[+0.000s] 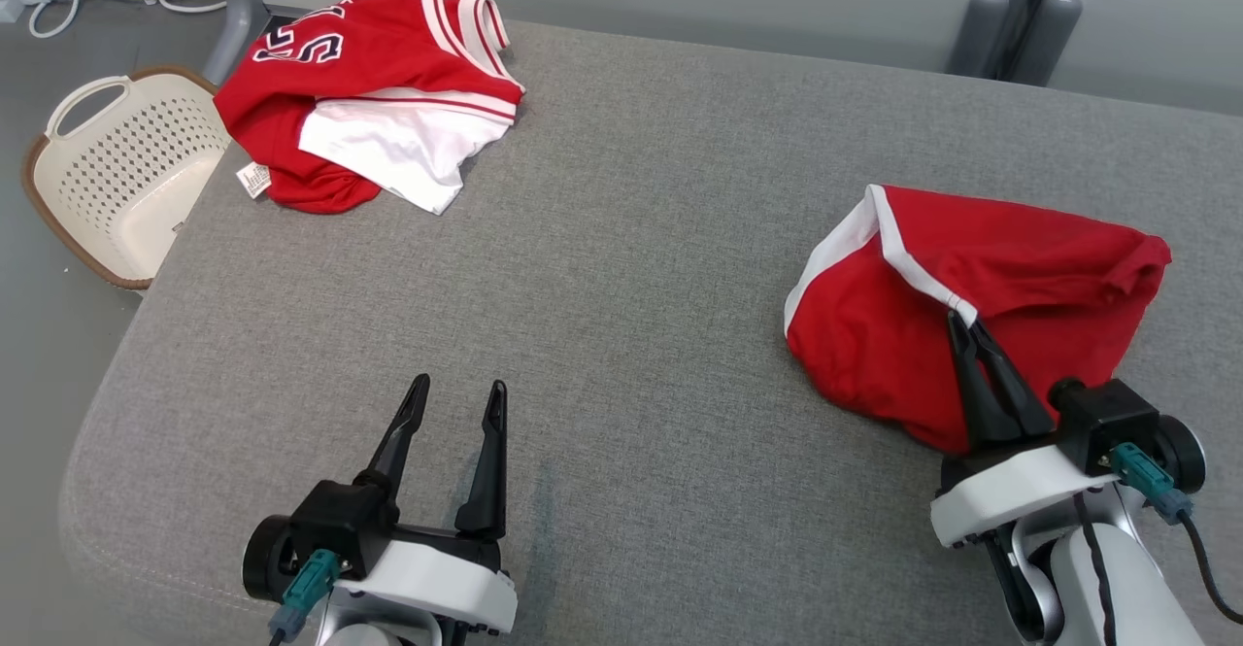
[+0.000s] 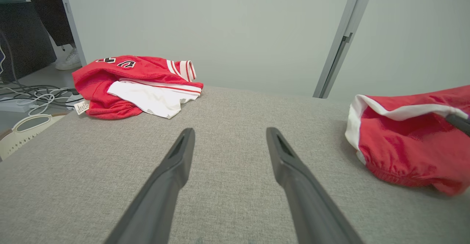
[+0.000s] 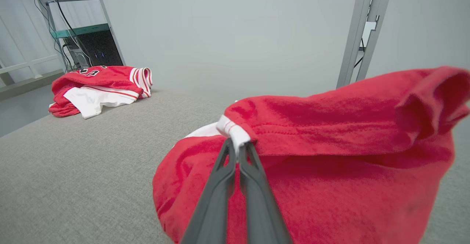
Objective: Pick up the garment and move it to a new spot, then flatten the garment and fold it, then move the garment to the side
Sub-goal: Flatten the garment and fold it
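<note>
A crumpled red garment (image 1: pixel 1010 277) with a white stripe lies at the right of the grey padded table (image 1: pixel 631 267). My right gripper (image 1: pixel 963 320) is shut on its white-trimmed edge; the right wrist view shows the two fingertips pinching the white hem of the garment (image 3: pixel 312 134), with my right gripper (image 3: pixel 238 145) closed tight. My left gripper (image 1: pixel 458 389) hovers open over bare table near the front, well left of that cloth. In the left wrist view my left gripper (image 2: pixel 229 137) holds nothing and the garment (image 2: pixel 411 141) lies to its right.
A second red and white jersey (image 1: pixel 374 92) with dark lettering lies bunched at the table's far left corner. A cream perforated basket (image 1: pixel 121 175) stands on the floor off the left edge. Cables lie beyond it. Metal frame legs (image 1: pixel 1020 15) rise behind the table.
</note>
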Tool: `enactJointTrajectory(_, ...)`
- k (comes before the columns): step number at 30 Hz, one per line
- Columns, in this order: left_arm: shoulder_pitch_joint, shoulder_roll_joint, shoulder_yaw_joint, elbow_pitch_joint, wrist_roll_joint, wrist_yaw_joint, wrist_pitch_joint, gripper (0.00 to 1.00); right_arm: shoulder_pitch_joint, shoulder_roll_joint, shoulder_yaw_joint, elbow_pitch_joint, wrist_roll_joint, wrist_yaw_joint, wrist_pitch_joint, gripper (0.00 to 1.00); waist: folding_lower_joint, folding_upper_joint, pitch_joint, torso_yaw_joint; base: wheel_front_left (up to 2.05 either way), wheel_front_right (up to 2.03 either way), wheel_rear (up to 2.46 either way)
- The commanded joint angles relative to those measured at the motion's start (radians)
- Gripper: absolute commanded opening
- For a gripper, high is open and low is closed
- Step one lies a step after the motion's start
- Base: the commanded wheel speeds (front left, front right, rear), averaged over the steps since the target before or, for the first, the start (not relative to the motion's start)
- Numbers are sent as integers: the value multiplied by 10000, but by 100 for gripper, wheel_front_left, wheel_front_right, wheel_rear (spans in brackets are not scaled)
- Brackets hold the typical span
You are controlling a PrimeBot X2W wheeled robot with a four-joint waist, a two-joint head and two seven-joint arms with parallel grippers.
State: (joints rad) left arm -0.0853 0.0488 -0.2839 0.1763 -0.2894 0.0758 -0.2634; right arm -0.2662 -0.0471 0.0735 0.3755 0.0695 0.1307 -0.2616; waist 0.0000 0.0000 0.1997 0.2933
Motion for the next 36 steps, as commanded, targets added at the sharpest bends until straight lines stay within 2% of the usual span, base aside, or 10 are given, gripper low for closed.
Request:
enactJointTrajectory(1, -64, 32, 56, 35, 21, -15, -19, 100, -27, -63, 37, -265, 27, 1, -52, 0, 0, 0, -43, -55, 0, 0, 0)
enactJointTrajectory(10, 111, 33, 49, 152, 88, -92, -19, 100, 20, -60, 865, -1869, 341, 1, -52, 0, 0, 0, -367, -351, 0, 0, 0)
enactJointTrajectory(15, 133, 33, 66, 175, 119, -121, -19, 100, -204, -62, 1363, -2187, 555, 1, -52, 0, 0, 0, -554, -412, 0, 0, 0)
enactJointTrajectory(22, 351, 31, 136, 216, 161, -101, -19, 100, -1039, -64, 2153, -3162, 1133, 1, -52, 0, 0, 0, -957, -540, 0, 0, 0)
enactJointTrajectory(29, 516, 31, 85, 205, 188, -68, -19, 100, -1160, -64, 2013, -3919, 1622, 1, -47, 0, 0, 0, -1189, -797, 0, 0, 0)
enactJointTrajectory(36, 476, 33, 63, 156, 185, -56, -19, 100, -156, -65, 923, -3158, 1309, 1, -32, 0, 0, 0, -1078, -1182, 0, 0, 0)
